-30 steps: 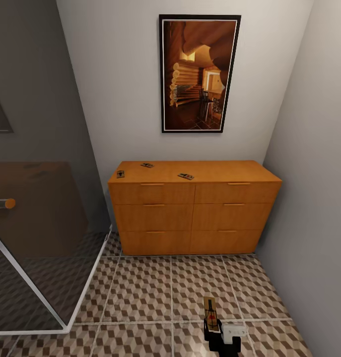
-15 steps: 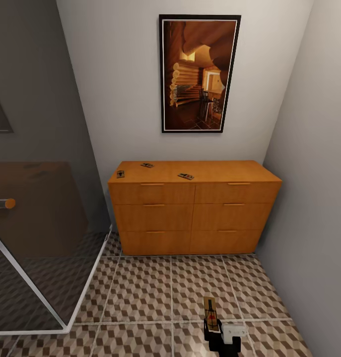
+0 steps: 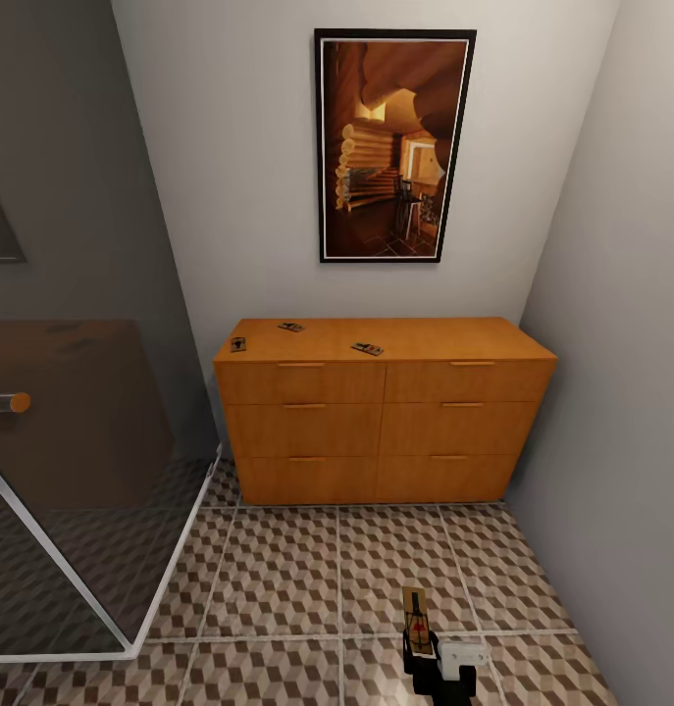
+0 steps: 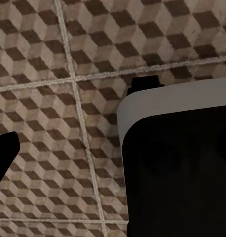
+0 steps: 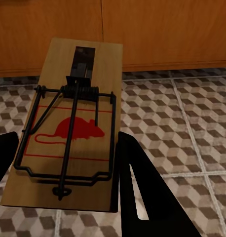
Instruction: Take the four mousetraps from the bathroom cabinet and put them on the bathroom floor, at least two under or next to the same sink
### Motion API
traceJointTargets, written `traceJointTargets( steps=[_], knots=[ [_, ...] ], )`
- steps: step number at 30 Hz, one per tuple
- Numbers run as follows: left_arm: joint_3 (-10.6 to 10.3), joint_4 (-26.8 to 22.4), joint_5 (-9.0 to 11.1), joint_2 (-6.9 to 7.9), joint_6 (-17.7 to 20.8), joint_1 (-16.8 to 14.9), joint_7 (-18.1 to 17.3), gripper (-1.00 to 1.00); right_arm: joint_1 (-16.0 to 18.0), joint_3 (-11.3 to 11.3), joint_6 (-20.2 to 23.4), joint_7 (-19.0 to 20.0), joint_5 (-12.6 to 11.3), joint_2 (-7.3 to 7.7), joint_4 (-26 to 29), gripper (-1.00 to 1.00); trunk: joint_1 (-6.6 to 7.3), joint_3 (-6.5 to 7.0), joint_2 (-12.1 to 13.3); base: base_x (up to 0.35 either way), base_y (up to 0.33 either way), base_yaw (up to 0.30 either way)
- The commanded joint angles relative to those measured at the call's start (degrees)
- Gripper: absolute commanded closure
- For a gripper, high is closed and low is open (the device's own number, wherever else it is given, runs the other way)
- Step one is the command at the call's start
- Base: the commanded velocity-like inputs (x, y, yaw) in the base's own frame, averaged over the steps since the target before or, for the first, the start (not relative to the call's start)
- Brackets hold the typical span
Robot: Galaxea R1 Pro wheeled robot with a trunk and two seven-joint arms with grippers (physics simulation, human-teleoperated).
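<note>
Three mousetraps are lying flat on the top of the cabinet (image 3: 386,412), an orange-brown six-drawer chest standing against the far wall: one (image 3: 238,344) at its left edge, one (image 3: 291,327) farther back, one (image 3: 367,348) nearer the middle. A fourth mousetrap (image 3: 416,620), a tan board with dark wire and a red mouse mark, is being held above the cube-patterned bathroom floor (image 3: 278,588).

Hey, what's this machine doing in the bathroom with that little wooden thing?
The robot's right hand is shut on a mousetrap, holding it low over the tiled floor, facing the cabinet. Three more mousetraps lie on the cabinet top: one at its left edge, one near the back, one toward the middle. None is on the floor yet.
</note>
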State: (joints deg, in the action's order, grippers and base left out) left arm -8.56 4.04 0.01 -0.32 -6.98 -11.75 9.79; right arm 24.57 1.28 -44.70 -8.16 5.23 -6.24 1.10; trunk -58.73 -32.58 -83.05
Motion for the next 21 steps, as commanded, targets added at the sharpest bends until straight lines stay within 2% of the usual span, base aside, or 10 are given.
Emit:
traceJointTargets(
  steps=[1,21],
  knots=[
    [-0.40,0.26,-0.03,-0.03,-0.41,-0.10,0.23,-1.00,0.04,0.13,-0.12,-0.28,0.44,-0.01,-0.05,1.00,0.00,-0.05,-0.03,0.000,0.000,0.000],
    [-0.40,0.27,-0.03,-0.03,-0.41,-0.11,0.23,-1.00,0.04,0.13,-0.12,-0.28,0.45,-0.01,-0.05,1.00,0.00,-0.05,-0.03,0.000,0.000,0.000]
  ],
)
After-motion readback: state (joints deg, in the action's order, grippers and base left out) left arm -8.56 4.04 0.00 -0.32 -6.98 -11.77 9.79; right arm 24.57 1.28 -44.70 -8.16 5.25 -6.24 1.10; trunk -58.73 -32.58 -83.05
